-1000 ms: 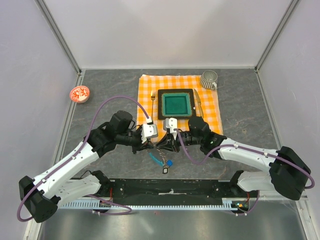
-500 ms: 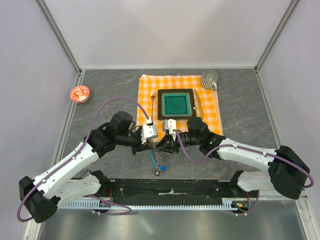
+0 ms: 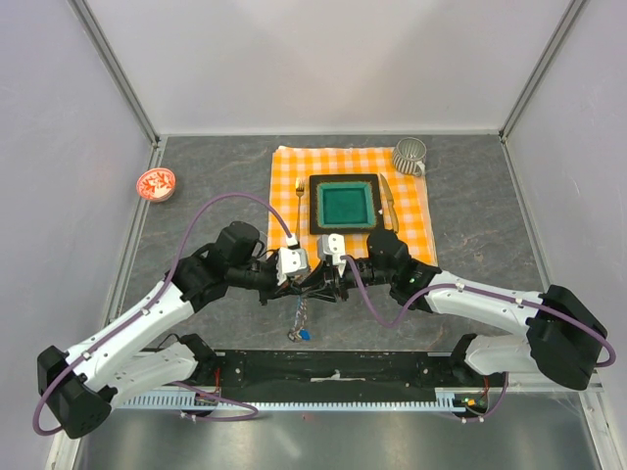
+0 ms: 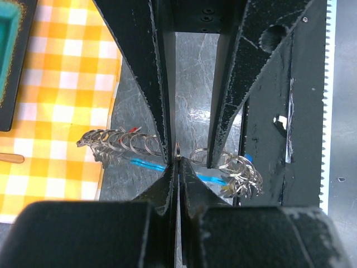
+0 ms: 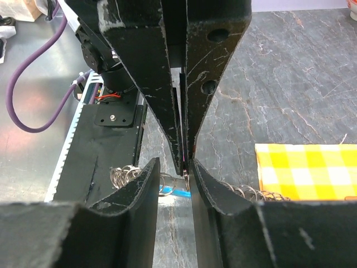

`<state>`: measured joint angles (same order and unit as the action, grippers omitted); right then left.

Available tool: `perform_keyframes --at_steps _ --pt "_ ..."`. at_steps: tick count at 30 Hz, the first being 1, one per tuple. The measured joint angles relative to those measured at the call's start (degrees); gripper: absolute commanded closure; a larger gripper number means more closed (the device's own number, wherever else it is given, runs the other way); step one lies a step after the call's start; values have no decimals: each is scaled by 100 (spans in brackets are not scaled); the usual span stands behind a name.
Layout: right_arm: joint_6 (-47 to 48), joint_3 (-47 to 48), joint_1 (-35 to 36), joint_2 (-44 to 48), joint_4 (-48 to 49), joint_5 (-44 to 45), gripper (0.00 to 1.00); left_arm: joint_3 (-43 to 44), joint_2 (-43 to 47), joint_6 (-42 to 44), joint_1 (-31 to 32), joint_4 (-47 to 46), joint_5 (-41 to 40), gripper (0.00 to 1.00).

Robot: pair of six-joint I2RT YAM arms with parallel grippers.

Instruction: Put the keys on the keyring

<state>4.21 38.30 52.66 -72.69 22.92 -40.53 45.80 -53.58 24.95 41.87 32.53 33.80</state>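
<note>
My left gripper (image 4: pixel 178 167) is shut on a thin silvery ring of the keyring (image 4: pixel 177 149), seen edge-on. A string of small wire rings (image 4: pixel 120 142) runs to both sides of the grip, with the cyan clip (image 4: pixel 211 178) below it. At the right end is a bunch of small metal pieces (image 4: pixel 245 177), seemingly keys, with a blue tag. My right gripper (image 5: pixel 174 164) faces the left one tip to tip. Its jaws are apart, either side of the pinched ring, gripping nothing. From above, the string (image 3: pixel 299 315) dangles under both grippers.
An orange checked cloth (image 3: pixel 289 166) behind the grippers holds a dark tray with a teal inside (image 3: pixel 345 204), a fork (image 3: pixel 299 201) and a knife (image 3: pixel 387 199). A metal mug (image 3: pixel 409 155) stands at its far right corner. A red-and-white dish (image 3: pixel 156 183) sits far left.
The right gripper's jaws have widened. The dangling string of rings with its blue tag has swung left and hangs straighter under the grippers.
</note>
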Motion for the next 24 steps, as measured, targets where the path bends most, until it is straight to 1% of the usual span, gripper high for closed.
perform_keyframes --at_steps 3,13,16,20,21,22,24 --pt "33 7 7 0 0 -2 69 -22 39 4 0 -9 7 98" --pt "299 22 11 -11 -313 157 76 -26 94 26 0 -17 63 98" --pt "319 24 22 -28 -361 173 80 -28 107 48 0 -17 81 98" --pt "334 24 35 -28 -387 173 94 -48 114 57 -2 -17 79 98" --pt "334 24 37 -28 -398 175 95 -50 114 61 -2 -15 81 98" --pt "330 24 37 -28 -415 170 100 -57 114 70 0 -15 81 98" --pt "323 24 37 -28 -424 170 100 -61 114 94 0 -15 85 98"
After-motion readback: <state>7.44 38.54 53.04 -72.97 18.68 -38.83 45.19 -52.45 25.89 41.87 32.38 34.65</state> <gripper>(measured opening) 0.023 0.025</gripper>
